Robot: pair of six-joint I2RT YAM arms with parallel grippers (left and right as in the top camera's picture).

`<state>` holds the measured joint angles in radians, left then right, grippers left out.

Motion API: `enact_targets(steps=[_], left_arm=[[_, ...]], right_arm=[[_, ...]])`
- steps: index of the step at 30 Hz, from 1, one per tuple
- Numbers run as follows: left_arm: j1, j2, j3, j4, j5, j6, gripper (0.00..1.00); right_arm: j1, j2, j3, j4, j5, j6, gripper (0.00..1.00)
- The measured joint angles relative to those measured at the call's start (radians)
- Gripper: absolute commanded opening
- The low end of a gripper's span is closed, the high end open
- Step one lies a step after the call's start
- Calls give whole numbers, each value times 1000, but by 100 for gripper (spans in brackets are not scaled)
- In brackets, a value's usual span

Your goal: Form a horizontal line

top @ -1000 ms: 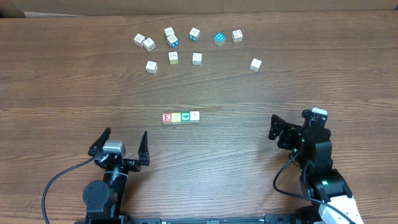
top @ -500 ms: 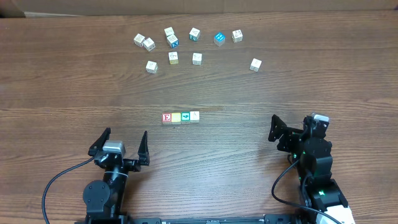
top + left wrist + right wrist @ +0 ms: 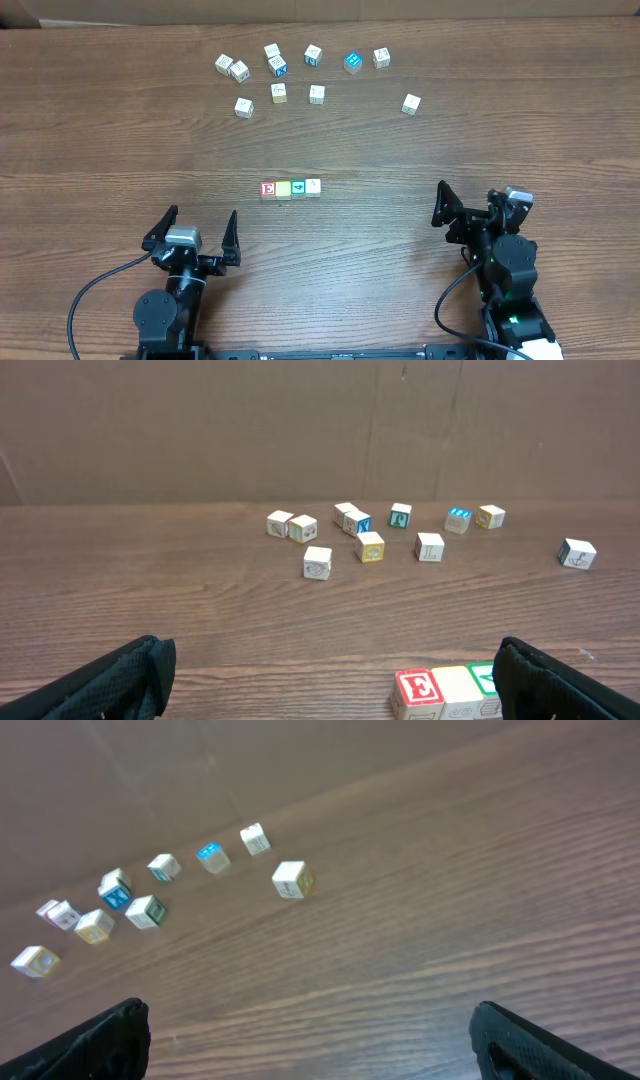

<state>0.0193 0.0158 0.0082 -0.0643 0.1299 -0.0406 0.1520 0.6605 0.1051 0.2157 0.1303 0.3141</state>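
left hand [image 3: 198,222] at 7 o'clock and right hand [image 3: 478,205] at 5 sat empty, jaws spread, likely parked clear of the four-block row [image 3: 291,188] at centre of the surface [image 3: 500,130]; loose blocks [image 3: 300,70] lay at 12 as stock.

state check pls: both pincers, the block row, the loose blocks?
left pincer: open, holding nothing.
right pincer: open, holding nothing.
block row: four blocks side by side, touching, in a horizontal line.
loose blocks: eleven, scattered on the far side, not yet in the row.
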Motion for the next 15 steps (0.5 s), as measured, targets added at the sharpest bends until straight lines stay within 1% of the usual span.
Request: enact_targets(steps=[6, 11, 15], left_arm=[[0, 0, 0, 0, 0, 0, 100], [0, 0, 0, 0, 0, 0, 100], [0, 0, 0, 0, 0, 0, 100]], right_arm=[[0, -66, -69, 106, -23, 0, 100], [0, -101, -87, 101, -30, 0, 100], [0, -129, -87, 56, -37, 0, 100]])
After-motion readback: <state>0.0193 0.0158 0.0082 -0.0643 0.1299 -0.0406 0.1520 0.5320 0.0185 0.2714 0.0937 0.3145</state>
